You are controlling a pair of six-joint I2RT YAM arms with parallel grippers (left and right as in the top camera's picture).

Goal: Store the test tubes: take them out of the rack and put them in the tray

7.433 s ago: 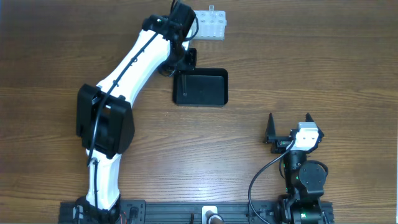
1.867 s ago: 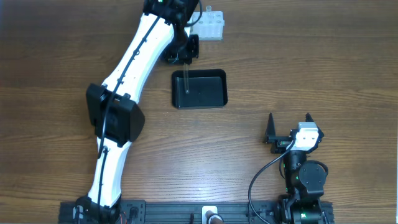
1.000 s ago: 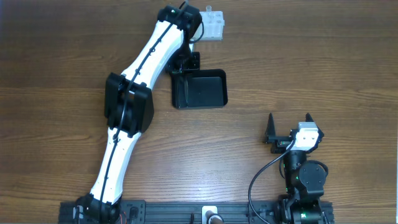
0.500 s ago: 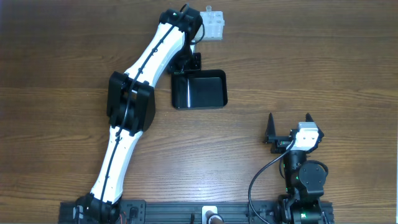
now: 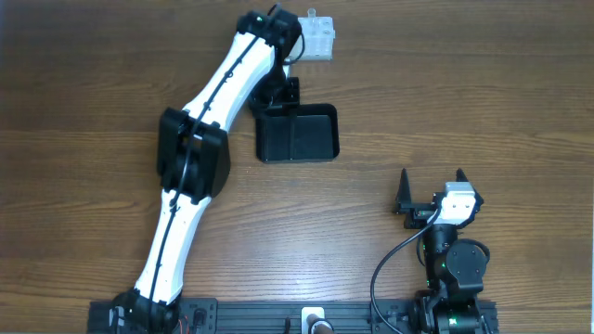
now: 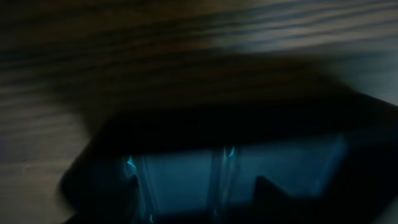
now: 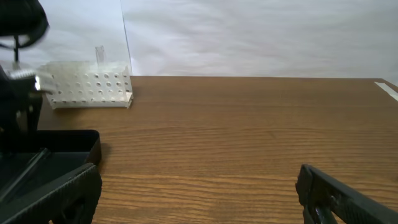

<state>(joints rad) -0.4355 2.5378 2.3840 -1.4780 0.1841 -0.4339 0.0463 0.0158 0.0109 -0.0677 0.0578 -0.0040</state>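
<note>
The clear test tube rack (image 5: 316, 39) stands at the far edge of the table, with one tube (image 5: 316, 13) upright in it. In the right wrist view the rack (image 7: 90, 92) and its tube (image 7: 99, 55) show far off. The black tray (image 5: 311, 139) lies just in front of the rack. My left gripper (image 5: 277, 100) is low over the tray's far left corner. Its wrist view looks closely into the dark tray (image 6: 205, 134), where faint glass glints (image 6: 221, 177) show. My right gripper (image 5: 432, 176) rests open and empty near its base.
The white left arm (image 5: 218, 102) stretches diagonally across the table's left half. Bare wood lies between the tray and the right gripper and all along the right side. A white wall (image 7: 261, 37) stands behind the table's far edge.
About two seconds ago the left gripper held a tube upright over the tray's left side. It has since come down into the tray corner and is still moving quickly. The right arm stayed still.
</note>
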